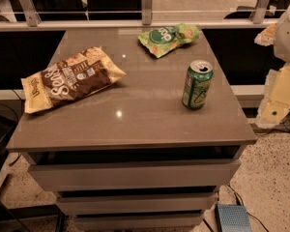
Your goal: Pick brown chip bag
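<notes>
Brown chip bag (70, 79) is laid flat at tabletop's (135, 115) left, one cream end nearly at the left edge; dark brown centre, white script. Bare surface is left front & mid. Green snack bag (168, 38) lies near rear edge, can (197, 85) upright at right. Gripper (286, 30) is seen upper right, off the table; it is open.
</notes>
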### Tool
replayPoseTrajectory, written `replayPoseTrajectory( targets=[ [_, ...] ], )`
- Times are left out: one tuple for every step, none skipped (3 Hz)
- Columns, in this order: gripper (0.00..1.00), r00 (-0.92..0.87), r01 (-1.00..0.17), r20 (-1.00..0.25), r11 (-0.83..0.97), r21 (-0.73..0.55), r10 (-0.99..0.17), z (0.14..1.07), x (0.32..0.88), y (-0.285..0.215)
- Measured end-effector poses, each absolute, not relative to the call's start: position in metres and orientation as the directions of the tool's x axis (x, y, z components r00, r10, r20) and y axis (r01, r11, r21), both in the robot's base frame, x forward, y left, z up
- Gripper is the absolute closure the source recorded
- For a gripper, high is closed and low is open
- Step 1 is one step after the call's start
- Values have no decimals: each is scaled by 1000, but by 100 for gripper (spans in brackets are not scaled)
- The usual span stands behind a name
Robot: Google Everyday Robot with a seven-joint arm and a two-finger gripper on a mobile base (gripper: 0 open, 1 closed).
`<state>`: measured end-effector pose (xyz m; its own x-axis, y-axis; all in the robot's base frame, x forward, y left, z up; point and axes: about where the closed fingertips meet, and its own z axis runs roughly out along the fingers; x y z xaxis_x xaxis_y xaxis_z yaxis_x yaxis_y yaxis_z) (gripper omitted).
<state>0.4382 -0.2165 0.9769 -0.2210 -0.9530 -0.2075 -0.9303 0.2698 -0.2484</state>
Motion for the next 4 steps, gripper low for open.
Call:
replayPoseTrajectory(
  targets=[
    [0,-221,-930,-208,270,-249,-953,977,438,-216],
    [0,-160,-938,-261,229,-260,-952,988,453,-204],
    [0,-40,-947,-315,136,-290,-948,999,480,-156],
    [0,134,-944,-402,7,-331,-906,1000,504,-82]
  ],
)
